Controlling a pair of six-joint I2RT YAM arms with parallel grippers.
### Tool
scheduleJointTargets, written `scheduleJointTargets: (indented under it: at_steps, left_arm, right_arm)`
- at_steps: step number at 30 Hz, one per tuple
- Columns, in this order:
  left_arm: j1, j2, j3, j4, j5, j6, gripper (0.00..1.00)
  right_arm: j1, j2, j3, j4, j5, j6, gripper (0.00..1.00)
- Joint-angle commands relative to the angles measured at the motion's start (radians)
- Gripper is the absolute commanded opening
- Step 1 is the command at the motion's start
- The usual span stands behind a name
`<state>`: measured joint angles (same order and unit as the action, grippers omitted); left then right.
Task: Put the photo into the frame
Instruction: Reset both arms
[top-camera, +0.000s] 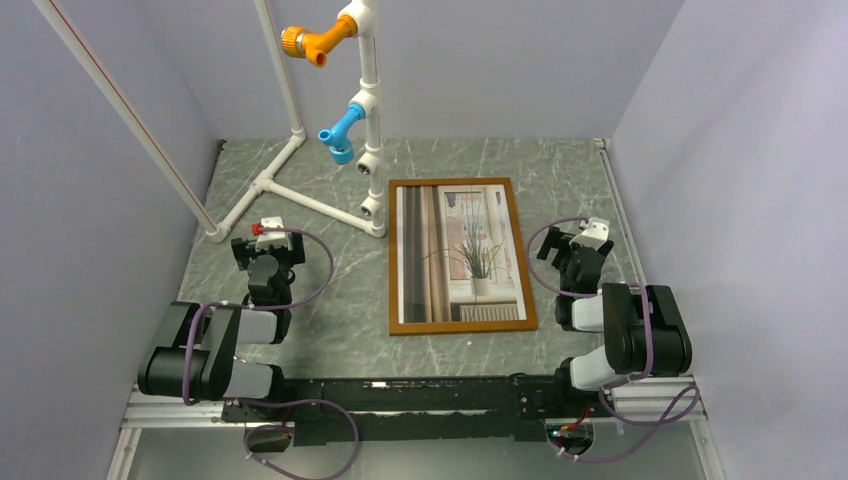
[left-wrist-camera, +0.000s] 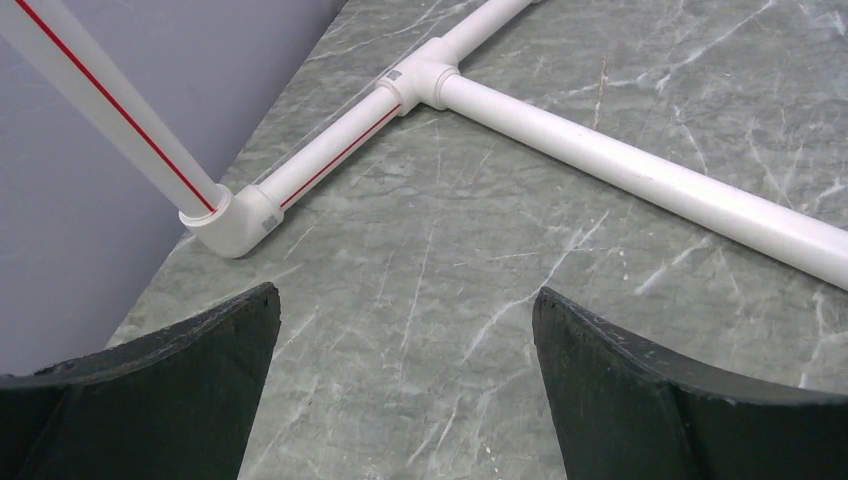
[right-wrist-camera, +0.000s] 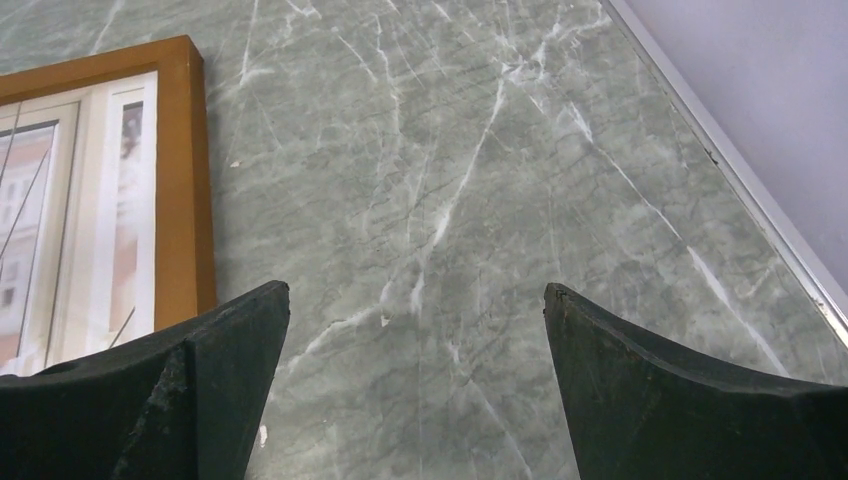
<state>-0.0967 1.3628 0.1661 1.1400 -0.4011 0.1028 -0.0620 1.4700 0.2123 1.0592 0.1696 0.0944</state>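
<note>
**Top external view: photo (top-camera: 462, 252) sits inside the frame (top-camera: 462, 327); left claw (left-wrist-camera: 405, 295) and right claw (right-wrist-camera: 415, 290) both gape**

The frame lies flat in the middle of the green stone worktop (top-camera: 570, 170). The photo lies inside its brown wood edge, picture side up; it shows a spiky plant in a pot by a window.

The left claw is off to the left of the frame, well apart from it; its two fingers stand wide apart and hold nothing. Below it is bare worktop; white pipes (left-wrist-camera: 620, 165) lie just ahead of it.

The right claw is to the right of the frame, near the brown edge but not touching it; its fingers stand wide apart too, with nothing between them.

The pipes join into a tall stand (top-camera: 371, 95) at the back, just past the frame's far left corner; an orange cap (top-camera: 300, 42) and a blue cap (top-camera: 340, 135) stick out of it.
</note>
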Motion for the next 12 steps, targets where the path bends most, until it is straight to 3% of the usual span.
scheduleJointTargets:
  at_steps: [1, 4, 12]
  left_arm:
    - [0.003, 0.000, 0.014, 0.048, -0.007, -0.018, 0.99]
    - [0.003, 0.008, 0.015, 0.061, -0.007, -0.012, 0.99]
    - [0.003, 0.004, 0.015, 0.048, -0.007, -0.015, 0.99]
  right_arm:
    - [0.005, 0.001, 0.031, 0.058, -0.064, -0.032, 1.00]
    - [0.005, 0.006, 0.050, 0.025, -0.138, -0.061, 1.00]
    - [0.005, 0.006, 0.048, 0.031, -0.142, -0.062, 1.00]
